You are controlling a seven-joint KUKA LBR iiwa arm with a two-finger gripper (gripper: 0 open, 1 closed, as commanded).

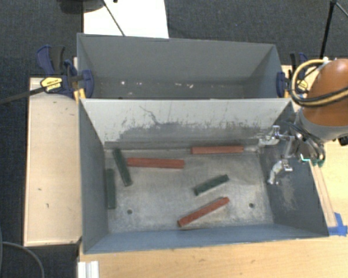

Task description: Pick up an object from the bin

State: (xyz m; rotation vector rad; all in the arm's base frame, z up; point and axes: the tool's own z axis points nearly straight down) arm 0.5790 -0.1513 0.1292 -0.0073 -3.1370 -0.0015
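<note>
Lying against the far wall of the scratched grey metal bin, a thin flat red bar ends just left of the hand. It hangs at the bin's right side, spread wide and empty. A short green bar and a second red bar lie nearer, flat on the floor.

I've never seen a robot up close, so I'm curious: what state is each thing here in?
gripper: open, empty, near the right wall.
back red stick: lying flat along the back wall.
left red stick: lying flat.
front red stick: lying flat, slanted.
middle green stick: lying flat, slanted.
inner left green stick: lying flat, slanted.
outer left green stick: lying flat by the left wall.
</note>
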